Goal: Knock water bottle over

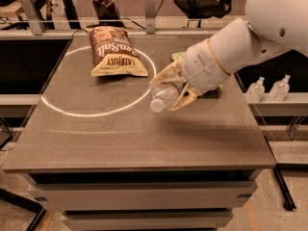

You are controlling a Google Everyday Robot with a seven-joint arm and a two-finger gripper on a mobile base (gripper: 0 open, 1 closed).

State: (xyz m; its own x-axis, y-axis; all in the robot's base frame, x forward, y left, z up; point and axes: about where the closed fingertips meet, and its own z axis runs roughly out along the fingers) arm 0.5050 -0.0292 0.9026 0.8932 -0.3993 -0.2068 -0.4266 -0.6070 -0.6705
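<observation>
Starting by the bench's (144,148) far left corner: a chip bag (114,52). Near the middle, the water bottle (162,94) is tipped hard, cap facing the front edge, with the gripper (167,93) clamped around it. Looks mid-knock to me; next it should let go so the bottle drops flat.

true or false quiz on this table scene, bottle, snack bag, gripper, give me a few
1. The water bottle stands upright on the table. False: it is tipped over, cap toward the camera, between the fingers of the gripper.
2. The snack bag lies on the far left part of the table. True.
3. The gripper hangs over the snack bag. False: it is to the right of the bag, closed on the bottle.
4. Two small pump bottles stand off the table to the right. True.
</observation>
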